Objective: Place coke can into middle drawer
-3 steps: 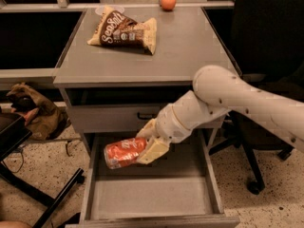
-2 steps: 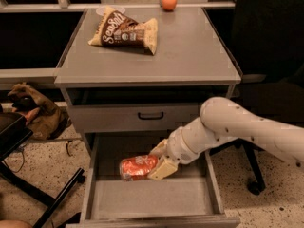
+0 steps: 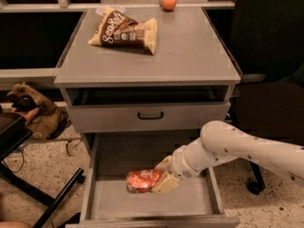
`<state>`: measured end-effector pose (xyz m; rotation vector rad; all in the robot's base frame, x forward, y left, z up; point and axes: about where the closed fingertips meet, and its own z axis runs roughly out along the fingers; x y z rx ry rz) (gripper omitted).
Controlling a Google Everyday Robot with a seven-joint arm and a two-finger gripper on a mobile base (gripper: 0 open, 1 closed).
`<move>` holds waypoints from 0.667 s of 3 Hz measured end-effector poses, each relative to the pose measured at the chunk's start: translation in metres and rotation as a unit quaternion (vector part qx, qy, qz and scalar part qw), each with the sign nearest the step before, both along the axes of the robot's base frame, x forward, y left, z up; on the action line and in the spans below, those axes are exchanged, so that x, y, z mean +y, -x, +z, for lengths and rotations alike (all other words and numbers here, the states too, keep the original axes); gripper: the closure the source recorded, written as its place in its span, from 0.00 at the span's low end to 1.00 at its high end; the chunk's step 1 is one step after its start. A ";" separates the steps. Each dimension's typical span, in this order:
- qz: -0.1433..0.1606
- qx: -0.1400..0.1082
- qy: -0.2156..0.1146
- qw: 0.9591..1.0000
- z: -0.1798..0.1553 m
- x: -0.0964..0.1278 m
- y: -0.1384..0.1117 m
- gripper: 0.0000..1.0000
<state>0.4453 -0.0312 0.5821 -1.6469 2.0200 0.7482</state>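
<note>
The coke can (image 3: 141, 181), red with whitish markings, lies on its side inside the open middle drawer (image 3: 111, 198), low over or on its grey floor near the middle. My gripper (image 3: 159, 176) is down inside the drawer at the can's right end, its cream fingers (image 3: 163, 184) shut on the can. My white arm (image 3: 237, 148) reaches in from the right over the drawer's right wall.
A grey cabinet top (image 3: 190, 51) holds a chip bag (image 3: 124, 31) and an orange fruit (image 3: 168, 1) at the back. A shut drawer front with a black handle (image 3: 150, 115) is above the open drawer. A brown bag (image 3: 33, 110) and black stand legs (image 3: 52, 198) are at left, a chair base (image 3: 254, 184) at right.
The gripper has carried the can down and to the right, from above the drawer's left part to low inside the drawer near its middle. The arm has dropped lower.
</note>
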 end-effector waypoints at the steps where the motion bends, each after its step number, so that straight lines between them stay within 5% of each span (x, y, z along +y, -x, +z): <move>1: -0.006 -0.001 0.001 1.000 -0.004 0.001 -0.001 1.00; 2: -0.038 -0.016 0.023 0.999 -0.021 -0.001 -0.011 1.00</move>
